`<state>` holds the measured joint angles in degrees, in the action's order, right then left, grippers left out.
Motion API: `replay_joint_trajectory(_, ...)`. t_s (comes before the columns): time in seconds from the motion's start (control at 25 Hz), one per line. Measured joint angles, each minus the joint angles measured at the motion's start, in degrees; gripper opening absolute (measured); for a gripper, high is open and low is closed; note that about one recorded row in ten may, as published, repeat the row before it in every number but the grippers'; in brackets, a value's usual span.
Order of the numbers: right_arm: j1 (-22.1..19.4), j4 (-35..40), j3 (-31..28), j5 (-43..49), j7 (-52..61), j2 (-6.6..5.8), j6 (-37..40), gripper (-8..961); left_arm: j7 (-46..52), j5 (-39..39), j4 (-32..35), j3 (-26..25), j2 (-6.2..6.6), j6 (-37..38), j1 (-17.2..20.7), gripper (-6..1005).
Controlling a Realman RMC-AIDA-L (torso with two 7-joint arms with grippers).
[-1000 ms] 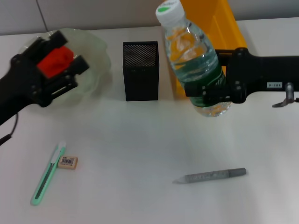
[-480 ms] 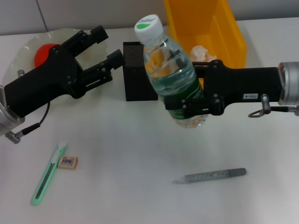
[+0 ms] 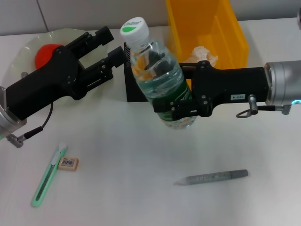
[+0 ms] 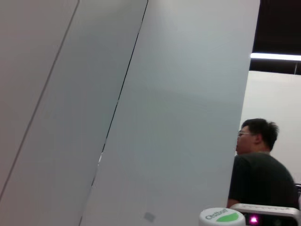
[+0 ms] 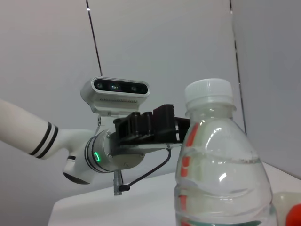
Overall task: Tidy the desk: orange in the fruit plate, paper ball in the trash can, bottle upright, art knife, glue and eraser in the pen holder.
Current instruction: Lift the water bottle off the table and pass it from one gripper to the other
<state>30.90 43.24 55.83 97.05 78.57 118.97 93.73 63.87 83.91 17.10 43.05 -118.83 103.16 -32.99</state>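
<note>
My right gripper (image 3: 175,107) is shut on the lower part of a clear water bottle (image 3: 157,82) with a white cap. It holds the bottle tilted above the table, in front of the black mesh pen holder (image 3: 130,87). The bottle also shows in the right wrist view (image 5: 221,165). My left gripper (image 3: 111,44) is open and empty, just left of the bottle's cap. The orange (image 3: 46,53) lies in the pale fruit plate (image 3: 28,47). The paper ball (image 3: 202,52) lies in the yellow bin (image 3: 235,33). The green art knife (image 3: 46,178), the eraser (image 3: 68,163) and the grey glue stick (image 3: 211,178) lie on the table.
The white table (image 3: 131,155) bears the knife and eraser at the front left and the glue stick at the front right. The left arm's body crosses over the plate's near side. A person stands in the background of the left wrist view (image 4: 256,174).
My left gripper let go of the orange in the plate and moved right, open, toward the bottle's cap. My right gripper carried the bottle to the left.
</note>
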Motion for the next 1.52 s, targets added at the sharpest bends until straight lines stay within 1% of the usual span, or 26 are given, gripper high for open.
replay_joint_trajectory(0.24, 1.3, -1.8, 0.1, 0.0, -0.9, 0.11, -0.6, 805, 0.3, -0.4, -0.7, 0.3, 0.00, 1.9, -0.1, 709)
replay_joint_trajectory(0.8, 6.3, -8.9, 0.8, -0.1, -4.3, 0.27, -2.0, 815, 1.4, -0.4, -1.1, 0.3, -0.13, 1.7, -0.8, 710)
replay_joint_trajectory(1.44, 6.8, -9.0, 1.6, -0.3, -4.4, 0.39, -2.2, 826, 1.8, -0.4, -1.5, 0.3, -0.18, 0.9, -0.9, 694)
replay_joint_trajectory(1.52, 6.8, -9.0, 2.0, -0.3, -4.4, 0.38, -2.2, 827, 2.8, -0.3, -1.5, 0.3, -0.13, 0.9, -1.5, 691)
